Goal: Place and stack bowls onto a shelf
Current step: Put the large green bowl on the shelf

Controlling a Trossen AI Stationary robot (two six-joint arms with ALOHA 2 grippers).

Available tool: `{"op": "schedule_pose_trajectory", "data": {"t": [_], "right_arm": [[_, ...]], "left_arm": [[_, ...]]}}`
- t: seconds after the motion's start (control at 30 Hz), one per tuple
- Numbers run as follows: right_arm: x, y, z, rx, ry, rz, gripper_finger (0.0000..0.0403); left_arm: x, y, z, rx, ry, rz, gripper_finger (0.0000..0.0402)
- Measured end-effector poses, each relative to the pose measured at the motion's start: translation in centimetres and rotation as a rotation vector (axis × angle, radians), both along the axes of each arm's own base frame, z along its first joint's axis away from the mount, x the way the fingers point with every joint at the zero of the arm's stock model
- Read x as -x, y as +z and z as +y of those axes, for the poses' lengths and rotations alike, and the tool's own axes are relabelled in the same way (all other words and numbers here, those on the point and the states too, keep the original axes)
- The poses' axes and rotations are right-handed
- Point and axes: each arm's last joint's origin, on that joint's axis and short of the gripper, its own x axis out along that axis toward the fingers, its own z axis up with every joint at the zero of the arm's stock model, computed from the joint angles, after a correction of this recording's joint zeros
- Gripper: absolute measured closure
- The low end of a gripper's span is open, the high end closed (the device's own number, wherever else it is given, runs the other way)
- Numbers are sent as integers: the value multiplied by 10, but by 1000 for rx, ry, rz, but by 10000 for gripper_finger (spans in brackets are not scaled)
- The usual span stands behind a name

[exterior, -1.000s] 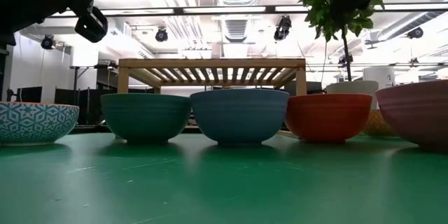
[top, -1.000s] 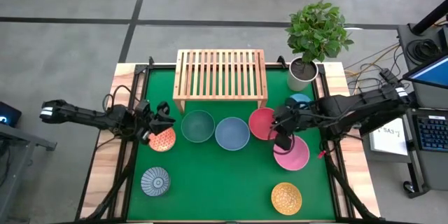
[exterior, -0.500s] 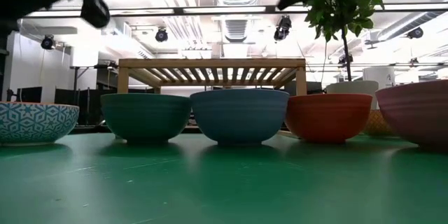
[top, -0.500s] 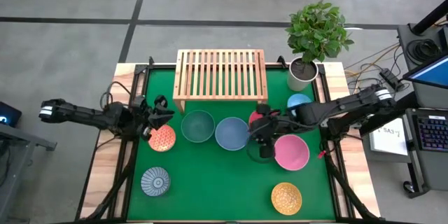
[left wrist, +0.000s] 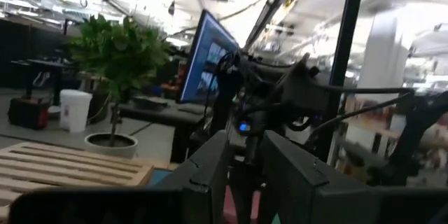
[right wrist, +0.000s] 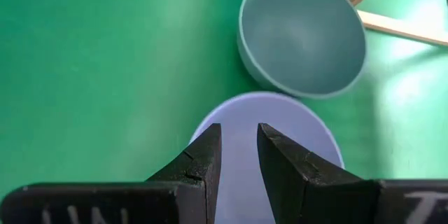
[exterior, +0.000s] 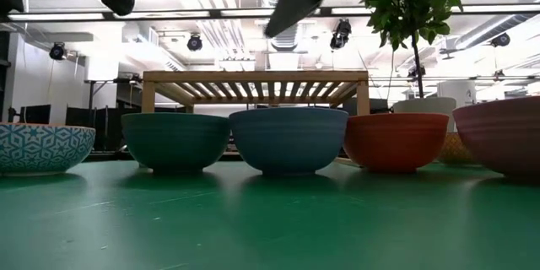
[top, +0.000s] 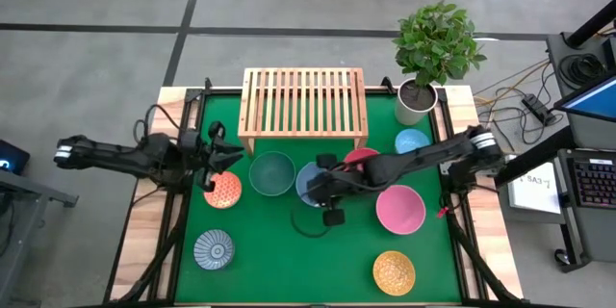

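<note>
The right tool [top: 316, 189] hangs over the blue-grey bowl [top: 310, 179], its fingers [right wrist: 203, 157] a narrow gap apart and gripping nothing. That bowl sits mid-surface in a row just in front of the shelf [top: 303, 102], between the green bowl [top: 272, 173] and the red bowl [top: 364, 158]. The shelf stands bare at the far edge. The left tool [top: 214, 159] hovers near the left edge beside the orange bowl [top: 223, 192], fingers [left wrist: 210, 164] slightly apart, empty. The pink bowl [top: 400, 209] and light blue bowl [top: 412, 141] lie toward the right edge; the dark patterned bowl [top: 213, 249] and yellow bowl [top: 394, 272] sit by the near corners.
</note>
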Motion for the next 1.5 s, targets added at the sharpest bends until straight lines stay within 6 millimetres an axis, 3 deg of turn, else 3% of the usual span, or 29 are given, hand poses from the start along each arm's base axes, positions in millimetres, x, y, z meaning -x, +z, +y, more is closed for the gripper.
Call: {"op": "schedule_pose_trajectory", "data": {"t": [0.37,0.87,1.03,1.1,1.27,1.5], "right_arm": [[-53,-21,-4,99,-37,-10,319],[-100,-30,-1,96,-59,-58,321],[-107,-33,2,94,36,-42,381],[-108,-35,2,115,45,-49,386],[-110,-35,-4,72,-41,-70,351],[-111,-36,-9,14,-94,-63,242]], "left_arm": [[6,9,1,-30,9,151,326],[8,12,1,-34,9,187,326],[10,13,1,-33,10,177,326],[11,14,1,-33,10,174,326],[16,15,2,-39,11,163,326],[21,16,2,-51,15,144,326]]}}
